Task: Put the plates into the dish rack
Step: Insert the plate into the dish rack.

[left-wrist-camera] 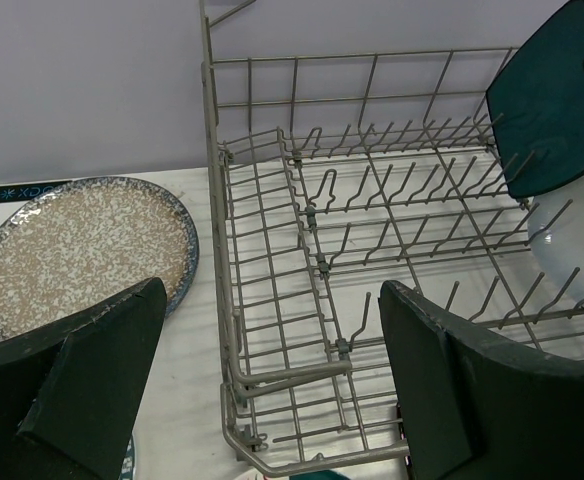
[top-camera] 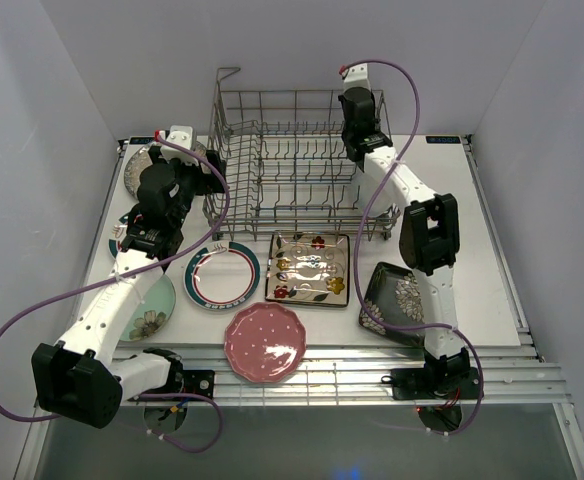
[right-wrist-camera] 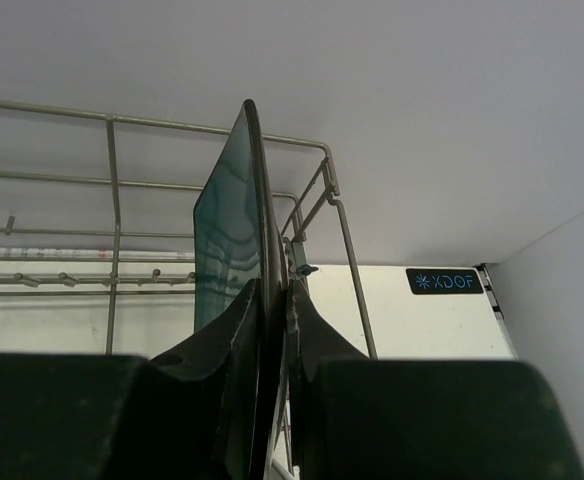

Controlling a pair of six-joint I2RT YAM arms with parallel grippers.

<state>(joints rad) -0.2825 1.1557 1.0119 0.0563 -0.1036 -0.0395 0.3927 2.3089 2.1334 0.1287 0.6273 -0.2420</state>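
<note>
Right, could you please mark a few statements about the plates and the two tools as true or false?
The right tool is shut on a teal plate held on edge. True.
The left tool grips the speckled plate. False: it is open, holding nothing.
The pink plate stands in the dish rack. False: it lies flat on the table.
The cream square plate lies between the teal-rimmed plate and the black square plate. True.

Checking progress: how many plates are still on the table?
7: speckled plate far left, a half-hidden plate under the left arm, then green plate, teal-rimmed plate, cream square plate, black square plate and pink plate before the rack. More may be hidden.
</note>
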